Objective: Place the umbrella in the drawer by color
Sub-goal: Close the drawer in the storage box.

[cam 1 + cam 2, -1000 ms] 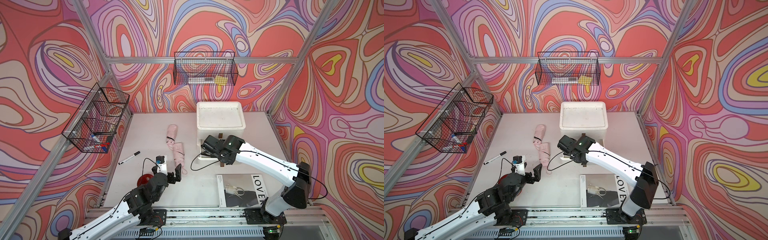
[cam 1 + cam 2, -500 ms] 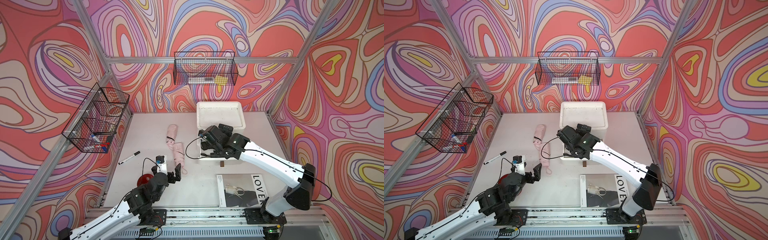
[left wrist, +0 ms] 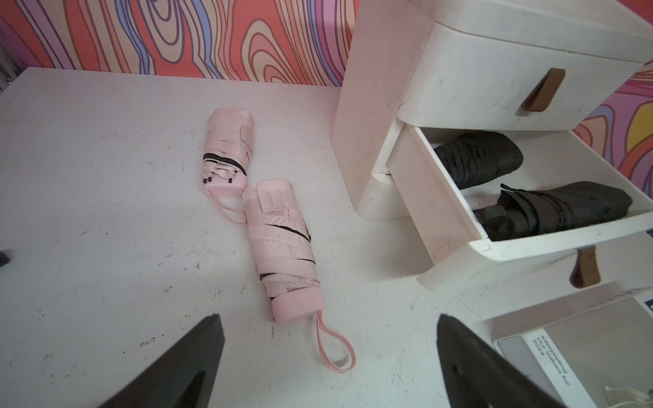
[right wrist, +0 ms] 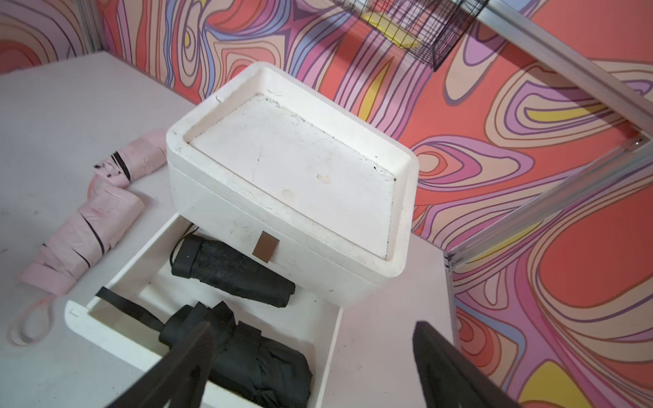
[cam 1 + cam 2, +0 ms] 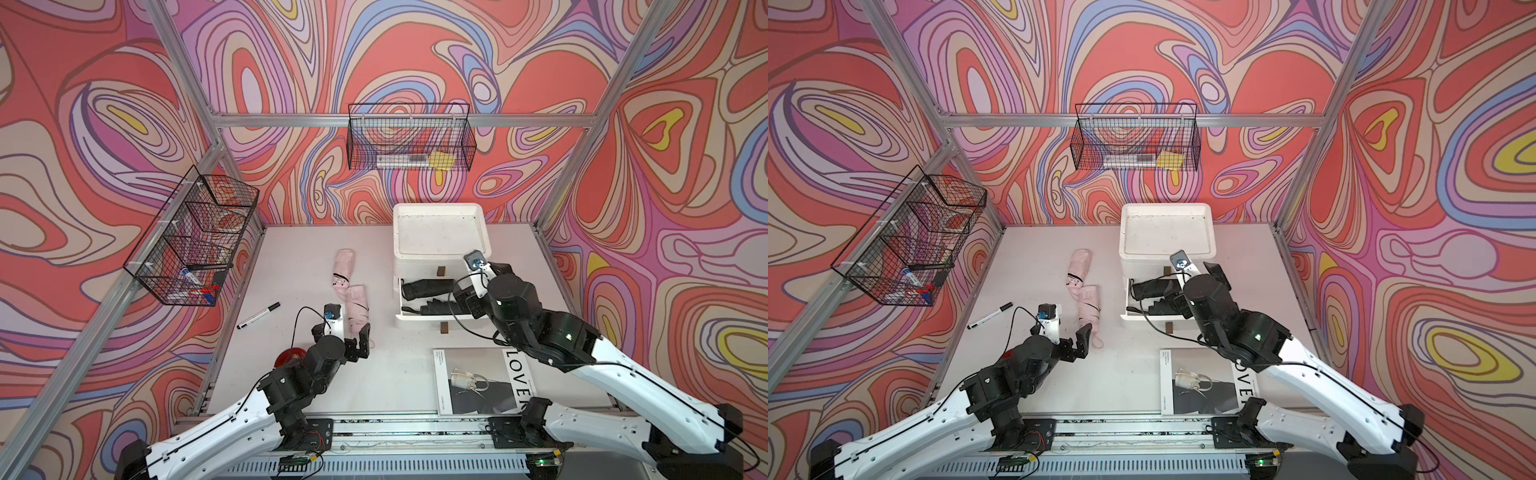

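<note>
Two folded pink umbrellas lie end to end on the table, one farther back [image 5: 344, 268] and one nearer [image 5: 358, 309]. My left gripper [image 3: 327, 328] stands open just short of the nearer pink umbrella's [image 3: 282, 254] handle end, its strap loop on the table below the fingers. The white drawer unit [image 5: 438, 232] has its upper drawer shut and its lower drawer [image 5: 415, 319] pulled out. Two black umbrellas [image 5: 428, 287] [image 5: 432, 309] lie in the open drawer. My right gripper [image 4: 314, 326] is open above the drawer's right end, holding nothing; one finger hangs over the front black umbrella [image 4: 247, 356].
A magazine [image 5: 482, 380] lies in front of the drawer unit. A black marker [image 5: 258, 316] and a red object [image 5: 286, 357] sit on the left of the table. Wire baskets hang on the left wall [image 5: 195, 237] and the back wall [image 5: 409, 143].
My right gripper has opened wider, risen and turned above the drawer; the front black umbrella lies free in the drawer. The left arm has moved a little.
</note>
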Tool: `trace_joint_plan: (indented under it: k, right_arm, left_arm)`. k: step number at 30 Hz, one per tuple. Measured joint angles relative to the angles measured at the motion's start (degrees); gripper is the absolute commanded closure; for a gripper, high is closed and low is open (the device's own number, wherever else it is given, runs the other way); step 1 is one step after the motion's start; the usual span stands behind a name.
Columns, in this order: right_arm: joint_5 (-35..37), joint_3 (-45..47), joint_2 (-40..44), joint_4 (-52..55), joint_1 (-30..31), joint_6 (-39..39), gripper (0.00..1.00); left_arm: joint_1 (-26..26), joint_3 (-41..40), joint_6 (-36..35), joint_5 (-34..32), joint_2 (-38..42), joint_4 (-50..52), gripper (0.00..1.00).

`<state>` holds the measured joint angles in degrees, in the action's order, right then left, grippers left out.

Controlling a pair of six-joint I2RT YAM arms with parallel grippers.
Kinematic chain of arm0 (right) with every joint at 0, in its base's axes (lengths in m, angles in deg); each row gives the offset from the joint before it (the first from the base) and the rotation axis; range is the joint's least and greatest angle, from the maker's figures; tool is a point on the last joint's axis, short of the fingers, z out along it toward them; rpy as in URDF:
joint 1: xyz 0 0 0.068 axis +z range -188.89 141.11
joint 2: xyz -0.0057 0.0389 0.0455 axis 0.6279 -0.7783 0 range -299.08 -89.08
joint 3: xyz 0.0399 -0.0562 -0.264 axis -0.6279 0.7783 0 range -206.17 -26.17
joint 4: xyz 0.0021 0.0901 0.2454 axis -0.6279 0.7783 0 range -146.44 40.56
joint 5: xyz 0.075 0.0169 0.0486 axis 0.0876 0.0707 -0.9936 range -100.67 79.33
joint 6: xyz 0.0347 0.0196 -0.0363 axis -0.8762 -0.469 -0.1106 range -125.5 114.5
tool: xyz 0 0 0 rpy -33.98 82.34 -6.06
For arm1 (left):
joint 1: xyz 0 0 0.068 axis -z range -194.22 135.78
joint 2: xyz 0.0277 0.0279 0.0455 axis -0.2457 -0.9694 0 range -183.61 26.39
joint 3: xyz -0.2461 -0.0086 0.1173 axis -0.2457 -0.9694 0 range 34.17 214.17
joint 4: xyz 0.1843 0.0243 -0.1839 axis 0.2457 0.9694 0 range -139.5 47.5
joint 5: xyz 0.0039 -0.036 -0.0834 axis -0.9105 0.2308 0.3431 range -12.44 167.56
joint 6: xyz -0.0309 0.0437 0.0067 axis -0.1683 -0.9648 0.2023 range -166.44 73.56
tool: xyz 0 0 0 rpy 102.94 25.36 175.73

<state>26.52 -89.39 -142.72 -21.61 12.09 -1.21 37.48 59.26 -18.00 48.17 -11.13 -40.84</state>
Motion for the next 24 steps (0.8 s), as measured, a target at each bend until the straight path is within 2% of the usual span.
trace_joint_plan:
  k: [5,11,14,18,21,24]
  right_arm:
    - [-2.1,8.2,7.9,-2.0,0.0,-9.1,0.15]
    - [-6.2,17.7,8.7,-2.8,0.0,-20.5,0.18]
    - [-10.0,20.4,7.1,-3.3,0.0,-23.6,0.19]
    - [-14.5,21.9,6.7,-5.7,0.0,-26.1,0.21]
    - [-16.5,23.8,7.3,-8.2,0.0,-27.6,0.22]
    - [-18.2,26.2,7.8,-9.9,0.0,-29.3,0.24]
  left_arm:
    - [-0.2,11.9,-1.5,-1.2,-11.2,-1.2,0.01]
    - [-4.4,39.3,-4.3,4.6,-33.6,1.7,0.01]
    - [-9.3,51.9,-5.6,9.5,-43.7,4.6,0.07]
    - [-14.8,66.5,-7.7,12.5,-56.1,10.5,0.14]
    - [-17.0,76.5,-9.2,14.2,-64.7,15.1,0.21]
    - [-17.6,85.0,-10.6,14.2,-72.1,19.2,0.34]
